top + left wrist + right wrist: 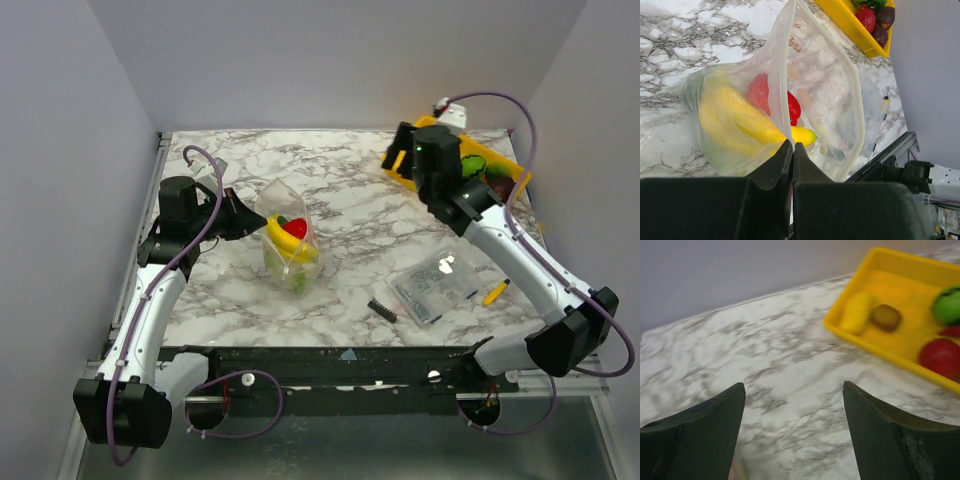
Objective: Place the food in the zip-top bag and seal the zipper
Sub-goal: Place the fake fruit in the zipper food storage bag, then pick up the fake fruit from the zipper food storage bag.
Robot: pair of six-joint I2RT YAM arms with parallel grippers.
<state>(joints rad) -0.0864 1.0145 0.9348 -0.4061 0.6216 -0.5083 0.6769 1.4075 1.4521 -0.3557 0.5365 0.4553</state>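
The clear zip-top bag (285,235) stands on the marble table, mouth open. Inside it lie a yellow banana (737,125) and a red piece (760,92). My left gripper (792,146) is shut on the bag's mouth edge at the zipper strip (782,75); in the top view it (250,215) is at the bag's left side. My right gripper (794,390) is open and empty over bare table, beside the yellow tray (900,345). The tray holds a yellow piece (857,312), a brown kiwi (885,317), a green ball (947,305) and a red piece (942,356).
The yellow tray (512,160) sits at the back right corner. A flat clear packet, a small black ridged piece (381,310) and a small yellow object (495,292) lie at the front right. Walls close in the table on three sides.
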